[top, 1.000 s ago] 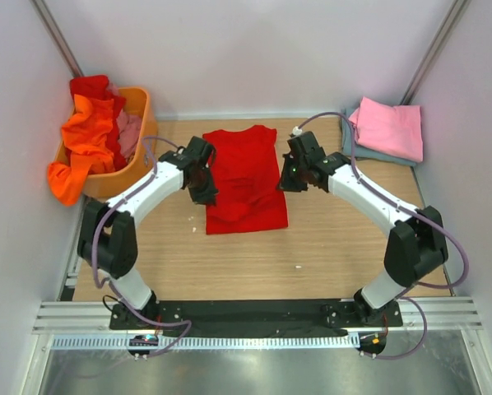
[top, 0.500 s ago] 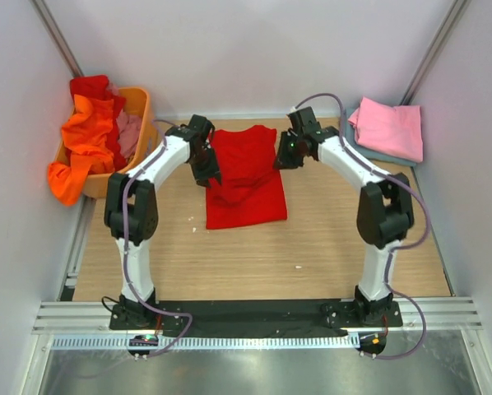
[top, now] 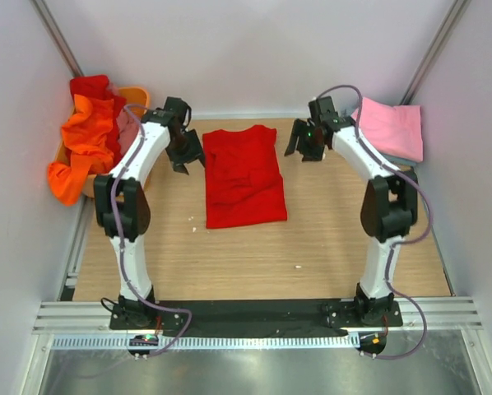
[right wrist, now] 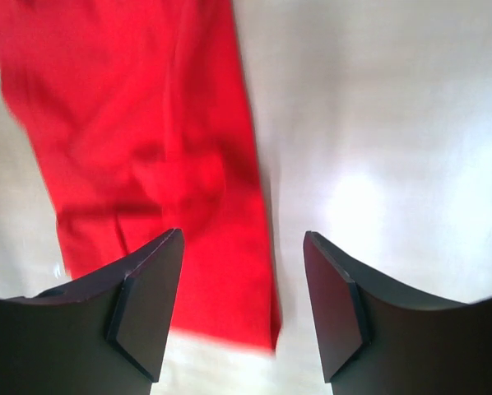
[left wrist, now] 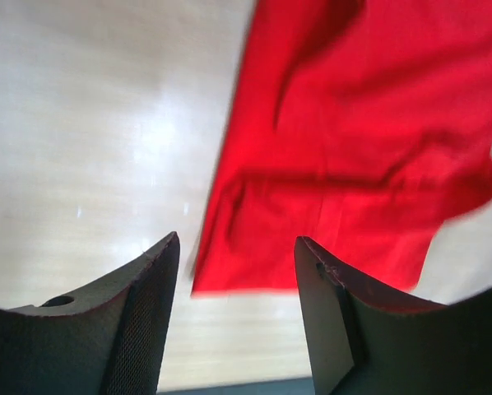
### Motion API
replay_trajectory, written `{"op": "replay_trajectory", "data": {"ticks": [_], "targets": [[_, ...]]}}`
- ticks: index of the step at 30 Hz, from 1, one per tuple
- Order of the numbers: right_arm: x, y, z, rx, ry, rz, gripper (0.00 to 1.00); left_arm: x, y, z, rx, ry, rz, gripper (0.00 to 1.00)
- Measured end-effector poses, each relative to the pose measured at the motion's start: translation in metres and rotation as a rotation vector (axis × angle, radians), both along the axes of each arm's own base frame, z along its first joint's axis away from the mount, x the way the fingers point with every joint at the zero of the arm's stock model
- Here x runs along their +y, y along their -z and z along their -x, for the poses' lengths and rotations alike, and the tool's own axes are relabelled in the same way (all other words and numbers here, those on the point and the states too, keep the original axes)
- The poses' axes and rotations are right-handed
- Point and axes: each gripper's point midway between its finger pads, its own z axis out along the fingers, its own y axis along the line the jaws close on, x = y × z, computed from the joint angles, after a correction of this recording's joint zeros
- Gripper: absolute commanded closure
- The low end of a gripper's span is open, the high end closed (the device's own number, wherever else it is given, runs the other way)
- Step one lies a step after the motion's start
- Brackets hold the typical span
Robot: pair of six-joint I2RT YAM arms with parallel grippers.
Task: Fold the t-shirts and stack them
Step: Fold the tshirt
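A bright red t-shirt (top: 244,175) lies folded into a long strip on the wooden table (top: 254,259), also seen in the left wrist view as red cloth (left wrist: 353,140) and in the right wrist view (right wrist: 147,132). My left gripper (top: 185,156) hangs open just left of its upper edge, nothing between the jaws (left wrist: 236,247). At the shirt's upper right my right gripper (top: 304,146) is open and empty too (right wrist: 243,247). A folded pink t-shirt (top: 387,127) rests on a grey-blue one (top: 359,153) at the back right. Orange t-shirt (top: 81,148) spills from the basket.
The orange plastic basket (top: 141,97) stands at the back left, stuffed with orange, red and pink cloth that hangs over its side. White walls close in the table on three sides. A black rail (top: 254,313) carries both arm bases at the near edge.
Both grippers have opened and let go of the red shirt's edges, then lifted and drawn back outward toward the far corners. The shirt now lies flat, still as wide as before.
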Motion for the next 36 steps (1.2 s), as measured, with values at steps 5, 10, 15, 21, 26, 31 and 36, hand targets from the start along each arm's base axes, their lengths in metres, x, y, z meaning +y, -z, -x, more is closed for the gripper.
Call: {"op": "replay_trajectory", "data": {"ticks": [5,10,15,21,26,31,36], "targets": [[0.015,-0.002,0.097,0.015,-0.076,-0.020,0.38,-0.019,-0.017,0.069,-0.054,0.081,-0.006,0.44],[0.044,0.026,0.158,0.056,-0.173,-0.043,0.39,-0.032,0.019,0.107,-0.002,0.109,-0.015,0.46],[0.041,0.046,0.196,0.120,-0.170,-0.047,0.40,-0.034,0.049,0.106,0.027,0.090,-0.045,0.49],[0.045,-0.008,0.209,-0.021,-0.187,-0.123,0.40,-0.041,0.058,0.087,-0.028,0.085,-0.035,0.53],[0.037,-0.023,0.226,-0.075,-0.189,-0.140,0.40,-0.043,0.074,0.080,-0.020,0.084,-0.042,0.58],[0.019,-0.001,0.252,-0.016,-0.171,-0.105,0.41,-0.044,0.085,0.078,-0.006,0.082,-0.049,0.63],[0.007,0.007,0.269,0.009,-0.159,-0.087,0.41,-0.046,0.084,0.073,-0.026,0.080,-0.041,0.73]]}}
